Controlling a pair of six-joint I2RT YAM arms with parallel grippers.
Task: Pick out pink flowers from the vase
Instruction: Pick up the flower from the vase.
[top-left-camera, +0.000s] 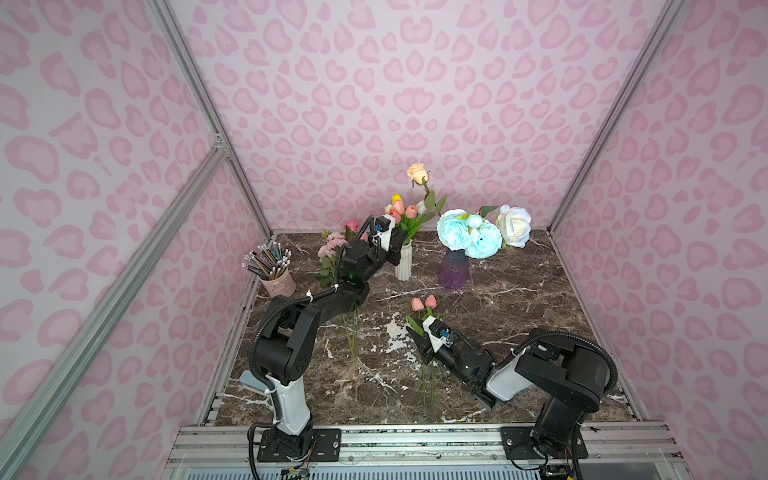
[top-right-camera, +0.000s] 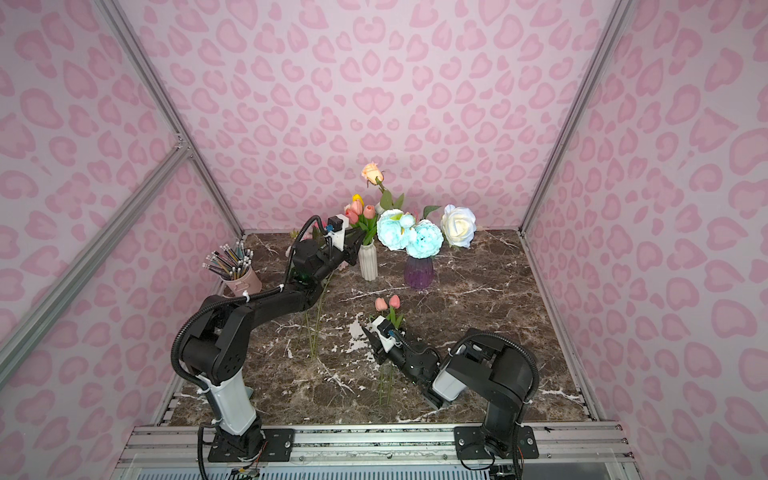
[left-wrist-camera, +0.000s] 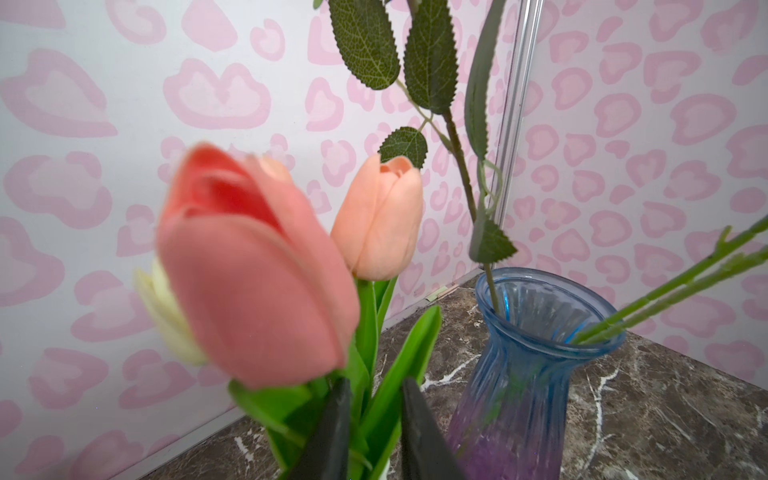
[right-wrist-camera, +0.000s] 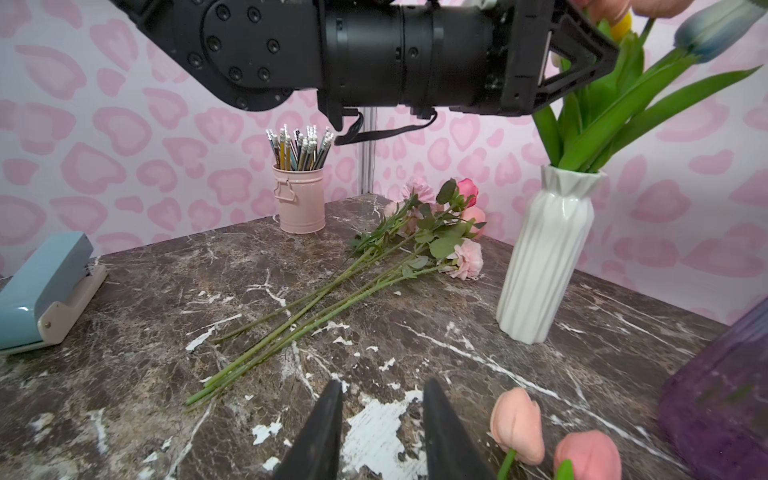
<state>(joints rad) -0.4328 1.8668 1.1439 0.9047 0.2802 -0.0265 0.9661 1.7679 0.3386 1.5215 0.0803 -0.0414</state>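
Left gripper is up at the mouth of the white vase, near the table's rear edge. In the left wrist view its fingers stand on either side of the green tulip stems. I cannot tell whether they pinch or only straddle. The vase tulips, salmon pink, rise just above the jaws, with a white one behind.

Right gripper hovers low over mid-table, jaws apart, nothing between them. Two loose tulips lie just beside it on the marble.

Pink roses lie in a bunch at rear left, their long stems running forward under the left arm.

Room: the table is bare on its right half, out to the frame rail.

Tight spots: the purple vase stands just beside the white one, and its blue blooms and white rose overhang. A peach rose rises from it above the tulips. Pencil cup sits at the left edge, and a blue stapler at front left.
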